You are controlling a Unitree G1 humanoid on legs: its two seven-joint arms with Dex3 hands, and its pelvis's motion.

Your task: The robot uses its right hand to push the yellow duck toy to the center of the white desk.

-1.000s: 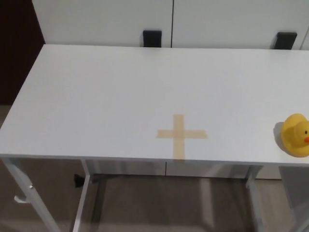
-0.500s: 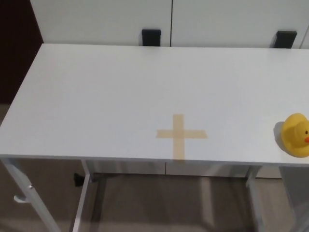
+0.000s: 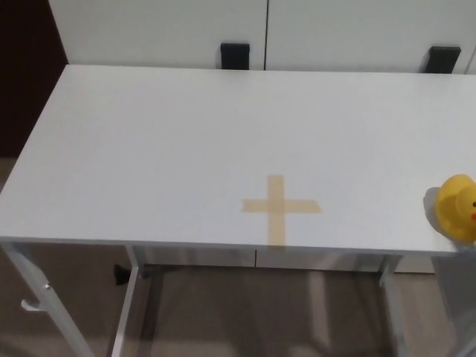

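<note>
Push not started: yellow duck toy (image 3: 457, 207) sits at the right edge of frame on the white desk (image 3: 149, 149), well apart from the tape cross (image 3: 280, 207); neither hand in view, state unknown.

White wall panels (image 3: 156, 30), brownish floor (image 3: 245, 312)

A: From my feed the desk (image 3: 186, 134) top looks smooth and matt, like white laminate.
B: And the cross (image 3: 280, 207)?
A: I read it as tan paper tape, dull, lying flat.
B: The duck (image 3: 458, 207)?
A: Yellow, soft sheen, rubber or plastic. I see pale painted metal legs (image 3: 132, 297) underneath.
</note>
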